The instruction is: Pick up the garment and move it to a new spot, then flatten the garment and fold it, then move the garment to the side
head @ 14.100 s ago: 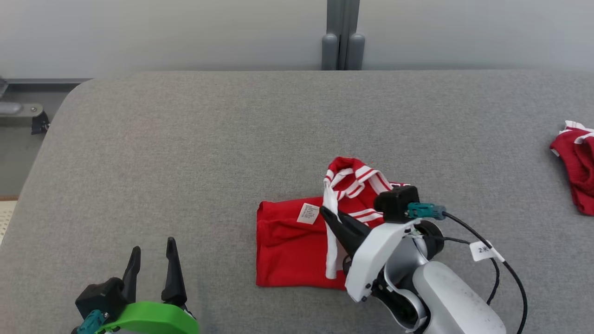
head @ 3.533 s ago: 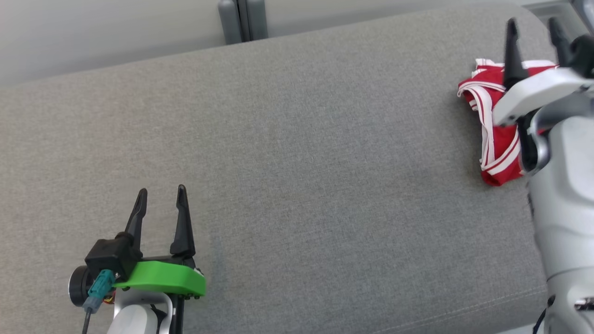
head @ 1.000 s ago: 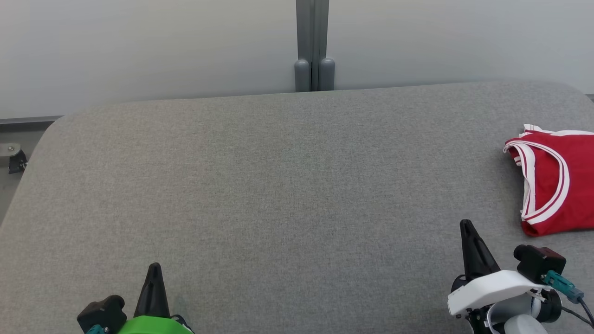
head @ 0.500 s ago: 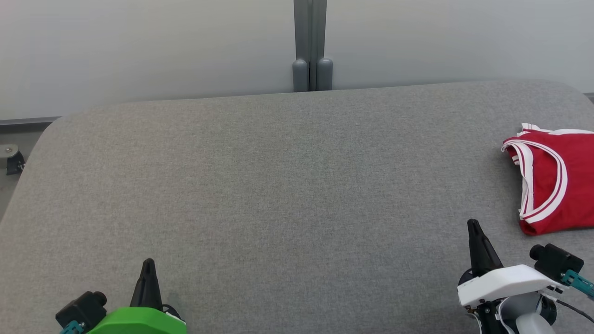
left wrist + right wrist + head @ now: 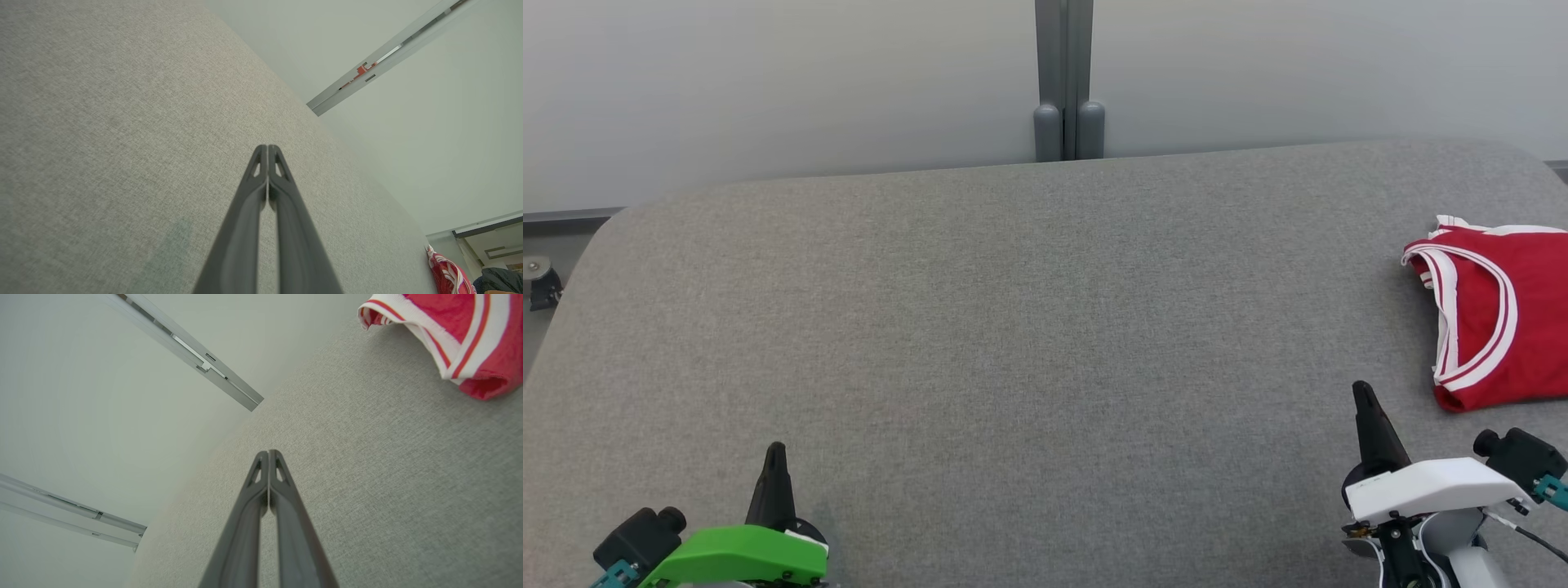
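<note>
- Across the foreground, the broad grey woven-fabric tabletop (image 5: 1013, 327). The head view gives its full width and rounded far corners, and each wrist view gives a slanted stretch of the weave.
- Behind it, the pale plain wall (image 5: 768, 82), with a grey vertical metal post (image 5: 1068, 82) at centre. The wrist views add slanting pale rails.
- At the tabletop's right edge, the red garment with white striped trim (image 5: 1503, 318), lying flat and cut off by the frame. The right wrist view brings the garment (image 5: 461, 318) close and shows its rolled hem.
- Near the garment but apart from it, the right gripper (image 5: 1364, 396), white-bodied. Its wrist view shows the two dark fingers (image 5: 245, 522) pressed together, with nothing between them.
- Well apart from the garment, the left gripper (image 5: 774, 457), green-bodied. Its fingers (image 5: 245, 220) are likewise pressed together and empty.
</note>
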Available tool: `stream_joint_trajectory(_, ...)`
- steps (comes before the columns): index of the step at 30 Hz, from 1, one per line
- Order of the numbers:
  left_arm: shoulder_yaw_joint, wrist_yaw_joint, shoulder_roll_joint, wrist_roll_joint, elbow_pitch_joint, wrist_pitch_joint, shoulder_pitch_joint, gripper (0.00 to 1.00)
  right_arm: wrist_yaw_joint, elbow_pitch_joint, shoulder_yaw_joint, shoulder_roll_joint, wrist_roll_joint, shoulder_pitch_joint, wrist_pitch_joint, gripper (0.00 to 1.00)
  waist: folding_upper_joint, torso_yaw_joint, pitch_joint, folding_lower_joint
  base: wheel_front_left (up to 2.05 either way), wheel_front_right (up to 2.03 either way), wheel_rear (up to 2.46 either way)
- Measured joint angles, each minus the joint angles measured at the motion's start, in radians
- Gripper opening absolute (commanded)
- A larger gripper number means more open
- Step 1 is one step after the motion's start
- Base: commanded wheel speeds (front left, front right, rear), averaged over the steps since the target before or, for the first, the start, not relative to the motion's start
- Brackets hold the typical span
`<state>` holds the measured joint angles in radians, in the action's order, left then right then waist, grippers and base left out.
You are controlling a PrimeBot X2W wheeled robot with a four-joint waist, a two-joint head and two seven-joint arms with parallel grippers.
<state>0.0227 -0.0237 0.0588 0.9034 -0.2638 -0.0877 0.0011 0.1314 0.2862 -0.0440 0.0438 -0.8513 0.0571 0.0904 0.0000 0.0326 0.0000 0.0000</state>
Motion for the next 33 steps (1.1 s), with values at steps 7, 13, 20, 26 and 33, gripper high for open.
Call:
stream_joint_trajectory(7, -0.017, -0.012, -0.001, 0.081, 0.002, 0.023, -0.012, 0.0, 0.0, -0.004, -0.007, 0.0, -0.084, 0.009, -0.021, 0.0, 0.0, -0.003, 0.0, 0.0, 0.0, 0.0, 0.0)
stream_joint_trajectory(13, -0.027, -0.021, -0.002, 0.145, 0.003, 0.041, -0.021, 0.0, 0.0, -0.008, -0.014, 0.001, -0.152, 0.01, -0.04, 0.0, 0.0, -0.005, 0.0, 0.0, 0.0, 0.0, 0.0)
stream_joint_trajectory(20, -0.043, -0.03, -0.003, 0.215, 0.004, 0.06, -0.031, 0.0, 0.0, -0.012, -0.021, 0.001, -0.228, 0.012, -0.063, 0.0, 0.0, -0.008, 0.001, 0.0, 0.0, 0.0, 0.0)
stream_joint_trajectory(26, -0.054, -0.039, -0.003, 0.273, 0.005, 0.078, -0.038, 0.0, 0.0, -0.016, -0.027, 0.001, -0.291, 0.017, -0.078, 0.0, 0.0, -0.01, 0.001, 0.0, 0.0, 0.0, 0.0)
stream_joint_trajectory(33, -0.064, -0.048, -0.004, 0.335, 0.007, 0.097, -0.048, 0.0, 0.0, -0.018, -0.033, 0.002, -0.358, 0.021, -0.097, 0.0, 0.0, -0.012, 0.001, 0.0, 0.0, 0.0, 0.0)
